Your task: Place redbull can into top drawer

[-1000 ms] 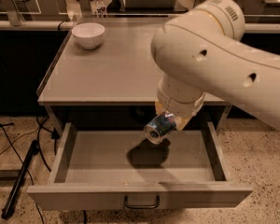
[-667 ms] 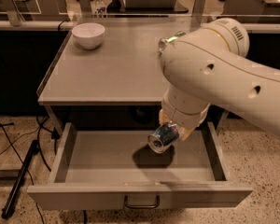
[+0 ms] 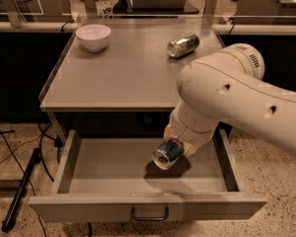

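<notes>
The top drawer [image 3: 103,169] is pulled open below the grey tabletop; its front panel carries a small dark bar handle [image 3: 149,215]. The redbull can [image 3: 167,153], blue and silver, is held on its side low over the drawer's floor, right of centre, its silver end facing the front. My gripper [image 3: 183,144] is at the can's rear end, mostly hidden under my white arm [image 3: 227,98], and holds the can.
A white bowl [image 3: 93,36] sits at the tabletop's back left. A greenish-silver can [image 3: 183,45] lies on its side at the back right. A dark pole [image 3: 20,191] and cables lie on the floor left of the drawer.
The arm has moved right and lower, carrying the can deeper into the drawer. The greenish-silver can on the tabletop has come into view behind the arm.
</notes>
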{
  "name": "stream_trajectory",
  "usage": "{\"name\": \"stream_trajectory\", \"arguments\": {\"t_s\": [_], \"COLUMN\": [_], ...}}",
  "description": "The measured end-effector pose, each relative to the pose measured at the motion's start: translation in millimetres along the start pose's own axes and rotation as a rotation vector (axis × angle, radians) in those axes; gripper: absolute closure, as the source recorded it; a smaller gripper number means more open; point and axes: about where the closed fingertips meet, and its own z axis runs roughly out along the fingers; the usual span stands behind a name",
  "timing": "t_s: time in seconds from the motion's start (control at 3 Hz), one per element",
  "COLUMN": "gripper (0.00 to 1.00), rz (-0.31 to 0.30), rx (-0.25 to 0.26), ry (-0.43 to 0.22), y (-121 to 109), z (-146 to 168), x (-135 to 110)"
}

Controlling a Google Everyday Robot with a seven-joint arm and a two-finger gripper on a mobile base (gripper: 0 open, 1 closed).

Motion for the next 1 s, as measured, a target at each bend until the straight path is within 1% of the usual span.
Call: {"name": "stream_trajectory", "arguments": {"t_s": [0.33, 0.67, 1.0], "gripper": [1.0, 1.0, 1.0], "rz": [0.004, -0.014, -0.057], "rx": [-0.032, -0.04, 0.009], "ry": [-0.004, -0.007, -0.014], "y": [8.7, 11.1, 6.1], "z": [26.9, 56.7, 86.3], "x": [8.4, 14.0, 12.0]}}
